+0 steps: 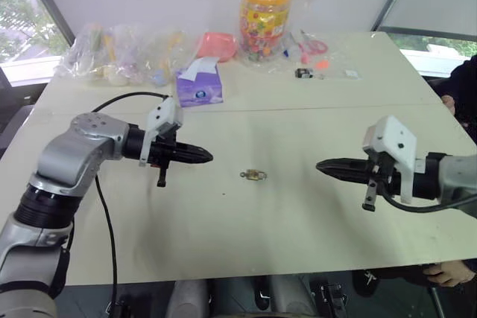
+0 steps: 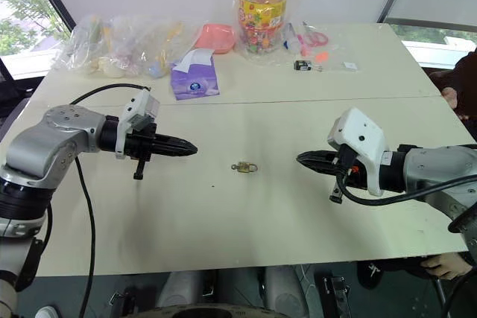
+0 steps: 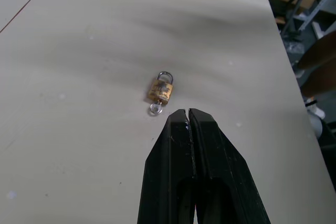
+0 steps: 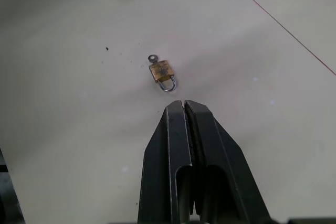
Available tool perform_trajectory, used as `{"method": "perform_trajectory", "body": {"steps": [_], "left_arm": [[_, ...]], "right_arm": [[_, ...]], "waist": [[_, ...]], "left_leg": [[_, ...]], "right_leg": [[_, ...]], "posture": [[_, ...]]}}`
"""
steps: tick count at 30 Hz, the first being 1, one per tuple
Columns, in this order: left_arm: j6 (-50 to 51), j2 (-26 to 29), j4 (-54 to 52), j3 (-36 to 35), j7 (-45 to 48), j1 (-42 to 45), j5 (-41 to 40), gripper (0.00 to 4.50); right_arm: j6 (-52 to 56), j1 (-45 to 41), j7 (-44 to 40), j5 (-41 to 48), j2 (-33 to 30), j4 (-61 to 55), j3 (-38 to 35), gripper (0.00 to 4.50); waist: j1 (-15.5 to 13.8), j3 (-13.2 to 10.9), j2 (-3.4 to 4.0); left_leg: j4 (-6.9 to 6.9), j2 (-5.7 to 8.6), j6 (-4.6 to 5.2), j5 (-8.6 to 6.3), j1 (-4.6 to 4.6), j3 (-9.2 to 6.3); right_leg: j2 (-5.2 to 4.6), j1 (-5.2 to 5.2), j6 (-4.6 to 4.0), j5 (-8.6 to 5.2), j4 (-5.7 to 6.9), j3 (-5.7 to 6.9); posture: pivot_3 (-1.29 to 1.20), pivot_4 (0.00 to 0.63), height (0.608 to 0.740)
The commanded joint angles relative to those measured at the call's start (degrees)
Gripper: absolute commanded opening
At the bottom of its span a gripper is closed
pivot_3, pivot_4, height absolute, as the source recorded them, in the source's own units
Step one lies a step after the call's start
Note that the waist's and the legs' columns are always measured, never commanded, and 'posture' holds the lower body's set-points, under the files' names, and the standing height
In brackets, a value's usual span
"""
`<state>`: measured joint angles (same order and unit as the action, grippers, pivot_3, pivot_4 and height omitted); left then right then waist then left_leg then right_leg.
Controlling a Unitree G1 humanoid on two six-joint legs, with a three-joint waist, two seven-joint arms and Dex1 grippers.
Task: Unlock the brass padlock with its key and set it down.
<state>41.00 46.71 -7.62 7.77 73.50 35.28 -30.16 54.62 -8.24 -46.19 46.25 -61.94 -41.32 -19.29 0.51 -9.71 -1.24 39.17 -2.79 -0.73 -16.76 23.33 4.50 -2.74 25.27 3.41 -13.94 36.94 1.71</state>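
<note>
While both grippers hover with fingers pressed together, the brass padlock (image 1: 256, 175) lies flat on the worktop (image 1: 298, 229) between them.

With its tips pointing inward, the left gripper (image 1: 206, 157) holds nothing, and neither does the right gripper (image 1: 322, 164) facing it. Between the two tips, apart from both, the padlock rests about midway between the worktop's near and far edges, its key (image 3: 155, 109) sticking out of its base and its shackle (image 3: 165, 74) looking closed. Along the far edge stand an orange-lidded jar (image 1: 266, 13) and a purple tissue pack (image 1: 199, 88).
</note>
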Motion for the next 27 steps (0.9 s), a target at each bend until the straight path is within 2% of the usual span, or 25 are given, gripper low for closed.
{"method": "perform_trajectory", "body": {"steps": [1, 12, 17, 19, 21, 24, 27], "left_arm": [[-0.15, 0.47, -1.27, -1.91, 0.23, 1.10, -0.98, 0.04], [-1.92, 1.18, -0.60, -1.75, 1.61, -0.03, -0.38, 0.04], [-2.96, 1.21, -0.30, -1.34, 2.10, -0.48, -0.03, 0.04], [-4.39, 0.94, 0.61, -0.54, 2.47, -0.39, 0.98, 0.00], [-5.33, 0.58, 1.40, -0.10, 2.71, -0.19, 1.67, 0.00], [-6.29, 0.01, 2.11, 0.18, 2.83, 0.15, 2.31, 0.00], [-7.13, -0.07, 2.48, 0.17, 3.00, -0.08, 2.95, 0.00]], "right_arm": [[-2.20, -0.66, -0.88, -0.26, -0.63, -0.70, -0.83, 0.00], [-3.68, -1.35, -1.10, -1.98, -1.03, 0.22, 0.55, 0.00], [-5.71, -4.53, -2.13, -4.23, -0.76, 1.93, 5.32, 0.00], [-6.60, -8.78, -3.19, -4.87, 0.96, 4.31, 10.22, 0.56], [-7.37, -12.12, -3.91, -6.31, 2.58, 6.94, 14.29, 1.34], [-8.58, -17.38, -5.75, -10.38, 5.35, 12.13, 22.20, 2.94], [-9.41, -20.60, -7.43, -13.14, 7.17, 14.89, 26.84, 4.45]], "waist": [[-0.05, 0.00, 0.00], [-0.04, 0.00, 0.00], [0.08, 0.00, 0.00], [0.21, 0.00, 0.00], [0.19, 0.00, 0.00], [0.12, 0.00, 0.00], [-0.02, 0.00, 0.00]], "left_leg": [[0.00, 0.00, 0.00, 0.00, 0.00, 0.00], [0.01, 0.01, 0.00, 0.00, -0.01, 0.00], [0.01, 0.01, 0.00, 0.00, -0.02, 0.01], [0.01, 0.01, 0.00, 0.00, -0.04, 0.02], [0.01, 0.00, 0.00, 0.01, -0.07, 0.05], [0.02, 0.00, 0.00, 0.01, -0.06, 0.05], [0.02, 0.01, 0.00, 0.01, -0.01, 0.05]], "right_leg": [[0.00, 0.00, 0.00, 0.00, 0.00, 0.00], [0.01, 0.00, 0.02, 0.01, 0.03, 0.00], [0.01, 0.00, 0.02, 0.01, 0.04, -0.01], [0.03, 0.00, 0.01, 0.01, 0.05, -0.02], [0.05, 0.00, -0.01, 0.01, 0.07, -0.05], [0.06, 0.01, 0.00, 0.02, 0.11, -0.05], [0.05, 0.05, 0.03, 0.03, 0.11, -0.05]], "posture": [[0.00, 0.150, 0.740], [0.00, 0.150, 0.740], [0.00, 0.150, 0.740], [0.00, 0.150, 0.740], [0.00, 0.150, 0.740], [0.00, 0.150, 0.740], [0.00, 0.150, 0.740]]}}
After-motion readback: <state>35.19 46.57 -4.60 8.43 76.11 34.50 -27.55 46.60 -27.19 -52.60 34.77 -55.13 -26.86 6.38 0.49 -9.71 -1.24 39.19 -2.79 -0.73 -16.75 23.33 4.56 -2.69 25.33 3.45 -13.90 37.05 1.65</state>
